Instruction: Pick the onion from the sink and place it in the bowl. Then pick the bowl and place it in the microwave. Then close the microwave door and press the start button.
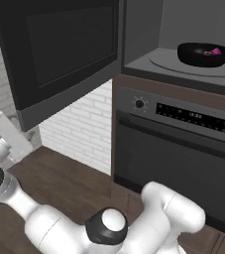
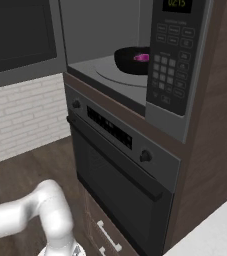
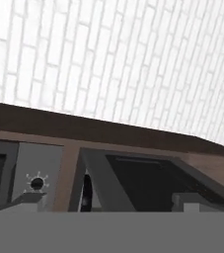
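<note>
Open built-in microwave [image 1: 148, 62] with grey interior: wide glossy black bowl [image 1: 203, 54] on the round grey turntable plate [image 1: 168, 62], small magenta onion [image 1: 215, 51] inside it. Large black microwave door [image 1: 59, 49] swung left; black oven [image 1: 178, 158] below.

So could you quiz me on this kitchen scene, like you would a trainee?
1. True or false: the large black microwave door is shut.
2. Where does the small magenta-pink onion lie?
A. in the sink
B. in the wide glossy black bowl
C. on the floor
3. Fill in: the bowl stands on the round grey ____ inside the black-fronted microwave.

Key: 1 false, it hangs open. 2 B. 3 turntable.
</note>
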